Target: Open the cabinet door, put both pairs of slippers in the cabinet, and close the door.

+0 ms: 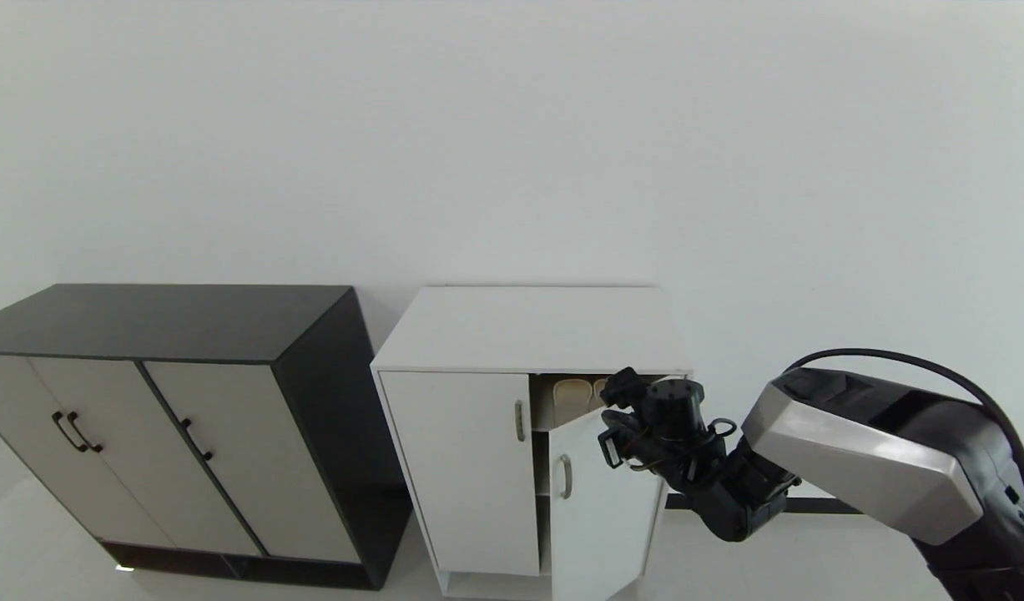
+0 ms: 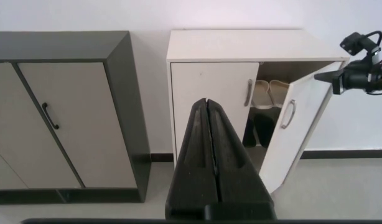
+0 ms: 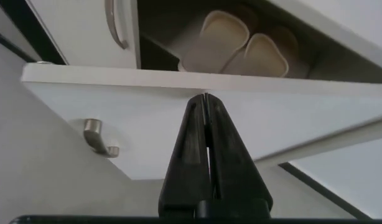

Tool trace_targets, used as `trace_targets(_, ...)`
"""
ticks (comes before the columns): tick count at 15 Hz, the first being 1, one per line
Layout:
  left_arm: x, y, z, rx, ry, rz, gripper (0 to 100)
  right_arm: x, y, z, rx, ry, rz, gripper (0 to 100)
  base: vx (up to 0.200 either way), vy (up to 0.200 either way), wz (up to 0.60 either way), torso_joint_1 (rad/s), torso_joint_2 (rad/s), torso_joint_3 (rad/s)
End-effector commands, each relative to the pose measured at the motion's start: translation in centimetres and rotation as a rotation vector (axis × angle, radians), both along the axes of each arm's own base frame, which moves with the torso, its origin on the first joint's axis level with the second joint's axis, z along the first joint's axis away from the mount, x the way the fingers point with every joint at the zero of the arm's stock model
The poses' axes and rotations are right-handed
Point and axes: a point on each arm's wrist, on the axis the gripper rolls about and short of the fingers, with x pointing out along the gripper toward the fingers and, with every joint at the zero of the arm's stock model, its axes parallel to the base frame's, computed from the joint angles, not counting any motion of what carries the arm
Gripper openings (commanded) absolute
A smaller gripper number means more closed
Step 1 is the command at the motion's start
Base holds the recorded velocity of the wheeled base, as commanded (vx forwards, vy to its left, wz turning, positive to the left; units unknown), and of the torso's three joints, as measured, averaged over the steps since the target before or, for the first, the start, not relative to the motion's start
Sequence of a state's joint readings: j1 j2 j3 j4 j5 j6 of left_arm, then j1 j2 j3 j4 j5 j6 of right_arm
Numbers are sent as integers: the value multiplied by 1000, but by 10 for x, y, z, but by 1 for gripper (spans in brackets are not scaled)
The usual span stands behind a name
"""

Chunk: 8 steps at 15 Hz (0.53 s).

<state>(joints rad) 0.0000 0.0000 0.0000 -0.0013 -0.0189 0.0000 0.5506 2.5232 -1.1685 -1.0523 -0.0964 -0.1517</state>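
Black and pressed together, the left hand (image 2: 208, 109) hangs in the open, well apart from the cabinet (image 2: 253, 45) and holding nothing. From the left wrist view it faces the closed left door of the white cabinet.

At the lower right of the head view, the right arm comes in from the frame's edge. The right hand (image 1: 612, 426) sits just right of centre, at the middle of the door's top edge. The right wrist view shows its fingers (image 3: 197, 130) closed flat against each other with nothing between them, and their tip is right at the door's top edge (image 3: 241, 81). The left wrist view shows the same right hand (image 2: 325, 76) at that spot.

The door is the right-hand one of the cabinet (image 1: 528, 325). It is swung partly outward, with its metal handle (image 1: 566, 476) facing the frame's centre. The left door (image 1: 461, 467) is closed.

Behind the open door, a beige pair of slippers (image 1: 574, 391) lies side by side on the upper shelf (image 3: 172, 53), just under the cabinet's top. Both soles (image 3: 234, 40) are visible from the right wrist. Below them the left wrist view shows a dark pair (image 2: 259, 127), or so it seems, since the shapes sit in shadow.

At the left of the head view a dark cabinet (image 1: 169, 401) with three pale closed doors stands just beside the white one, on the pale floor (image 1: 728, 568). Both back onto a plain white wall (image 1: 512, 142).
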Motion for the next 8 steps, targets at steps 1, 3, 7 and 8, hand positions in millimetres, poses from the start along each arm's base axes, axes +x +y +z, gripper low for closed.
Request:
trace_targets(1,0,0,0,-2,1,-1,0,-17,-6,21,26,-11,46,0,0,0,0,0,0,0)
trace_targets(3,0,0,0,0,1,-3,0,-58,-25,48,89,73,283,0,100,0,0,1,1,1)
trace_targets(7,0,0,0,0,1,-3,0,-92,-41,42,110,207,456,0,200,0,0,-4,5,7)
trace_targets(8,0,0,0,0,1,-3,0,-91,-40,32,99,230,466,0,200,0,0,7,7,2)
